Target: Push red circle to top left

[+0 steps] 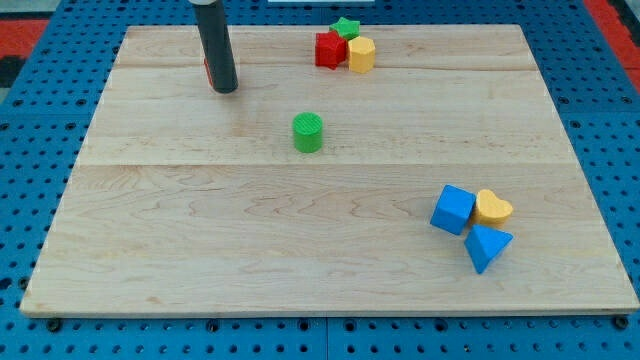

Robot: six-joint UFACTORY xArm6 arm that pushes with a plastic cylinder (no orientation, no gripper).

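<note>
My tip (225, 88) is grasping nothing, touching the red circle (207, 70), which is peeking out just left of it, mostly hidden. Risk: an off-centre push is likely spinning it off the wooden board (300, 230).

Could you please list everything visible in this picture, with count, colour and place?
Red block: one, red, upper left, mostly hidden behind the rod; shape cannot be told.
Green cylinder: one, green, centre of the board.
Green star: one, green, top edge.
Red star: one, red, below the green star.
Yellow hexagon block: one, yellow, right of the red star.
Blue cube: one, blue, lower right.
Yellow heart: one, yellow, beside the blue cube.
Blue triangle: one, blue, below the heart.
Wooden board: one, light wood.
My tip: one, dark, against the red block.
</note>
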